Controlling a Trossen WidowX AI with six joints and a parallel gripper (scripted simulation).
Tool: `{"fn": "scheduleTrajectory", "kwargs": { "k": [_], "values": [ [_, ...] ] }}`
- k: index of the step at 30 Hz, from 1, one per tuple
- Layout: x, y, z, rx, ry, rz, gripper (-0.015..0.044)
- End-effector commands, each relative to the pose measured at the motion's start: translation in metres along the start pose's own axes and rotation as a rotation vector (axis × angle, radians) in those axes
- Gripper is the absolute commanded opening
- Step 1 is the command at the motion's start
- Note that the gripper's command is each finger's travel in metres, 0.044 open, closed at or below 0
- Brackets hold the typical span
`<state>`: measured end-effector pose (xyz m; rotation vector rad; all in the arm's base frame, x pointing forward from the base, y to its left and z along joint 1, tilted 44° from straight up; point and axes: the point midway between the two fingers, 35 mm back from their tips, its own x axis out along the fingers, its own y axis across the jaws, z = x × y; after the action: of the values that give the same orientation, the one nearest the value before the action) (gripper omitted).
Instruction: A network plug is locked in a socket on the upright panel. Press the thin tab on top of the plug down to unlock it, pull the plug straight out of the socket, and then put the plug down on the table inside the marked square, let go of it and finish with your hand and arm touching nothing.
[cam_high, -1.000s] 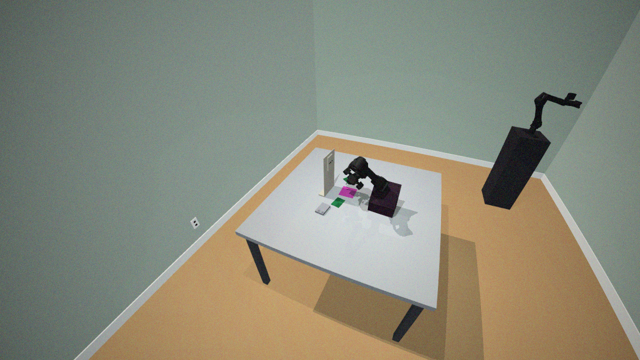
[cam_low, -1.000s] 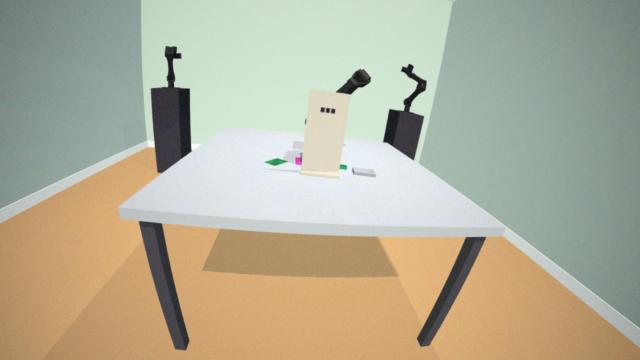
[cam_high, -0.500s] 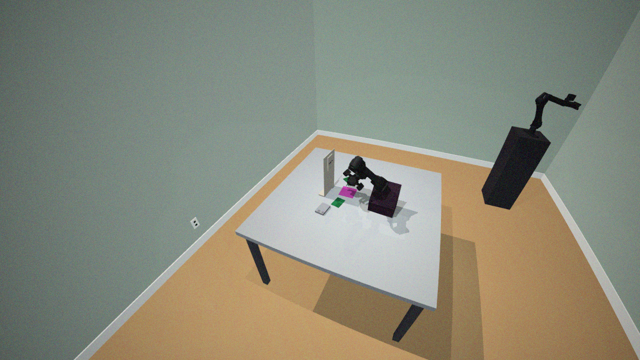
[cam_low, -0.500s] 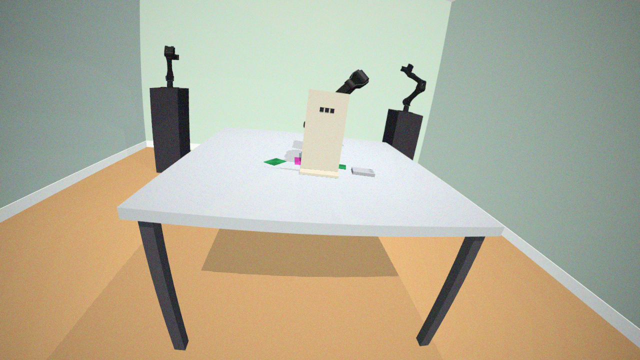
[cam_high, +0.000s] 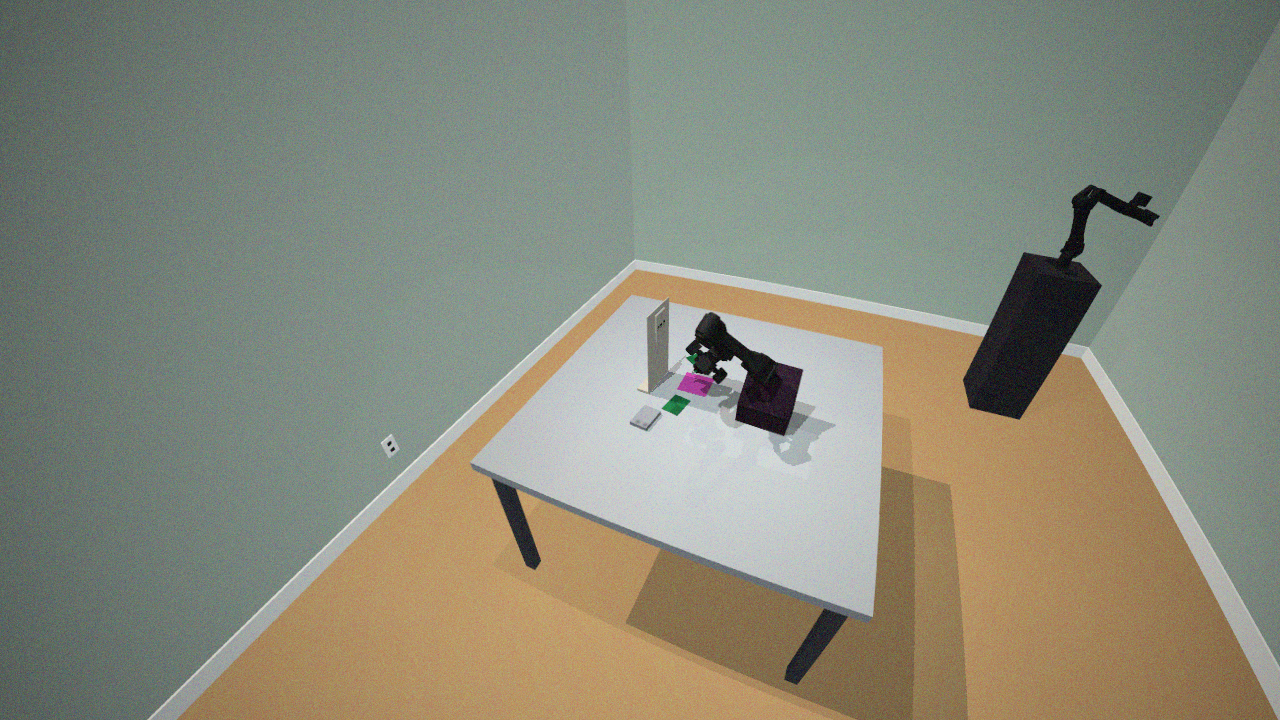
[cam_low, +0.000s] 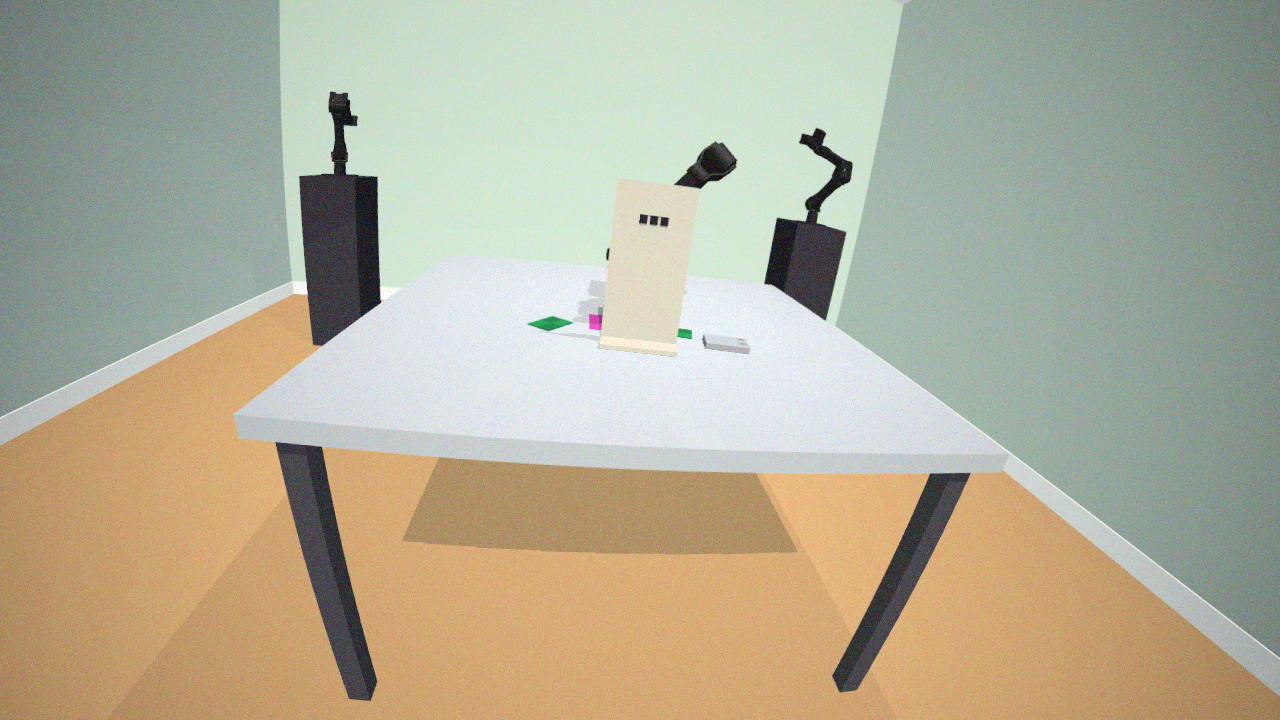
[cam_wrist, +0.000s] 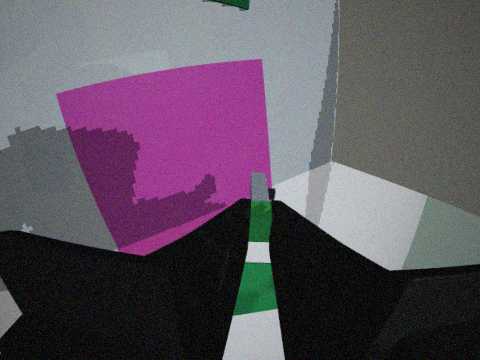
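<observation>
My gripper (cam_high: 696, 360) (cam_wrist: 260, 210) is shut on the green network plug (cam_wrist: 259, 222), whose grey tip (cam_wrist: 259, 187) sticks out past the fingertips. The plug is out of the upright beige panel (cam_high: 657, 344) (cam_low: 648, 268) (cam_wrist: 407, 87) and hangs above the table near the panel-side edge of a magenta square (cam_high: 694, 384) (cam_low: 595, 320) (cam_wrist: 174, 127). In the exterior view the panel shows three dark sockets (cam_low: 654, 220) and hides the gripper; only the arm's elbow (cam_low: 711, 165) shows above it.
A green square (cam_high: 675, 404) (cam_low: 683, 334) lies beyond the magenta one, and another green square (cam_low: 549, 323) lies on the other side. A small grey block (cam_high: 645, 418) (cam_low: 725, 342) lies near the panel. The arm's dark base box (cam_high: 769, 398) stands behind.
</observation>
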<state>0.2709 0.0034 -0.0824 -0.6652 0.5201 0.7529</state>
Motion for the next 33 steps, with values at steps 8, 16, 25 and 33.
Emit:
{"fn": "scheduleTrajectory", "kwargs": {
  "k": [8,16,25,33],
  "values": [
    [0.008,0.005,-0.001,0.006,0.004,0.001,0.0],
    [0.013,0.009,-0.001,0.006,0.004,0.001,0.0],
    [0.018,0.013,-0.001,0.007,0.003,0.001,0.0],
    [0.023,0.017,0.0,0.007,0.002,0.001,0.0]
  ]
}}
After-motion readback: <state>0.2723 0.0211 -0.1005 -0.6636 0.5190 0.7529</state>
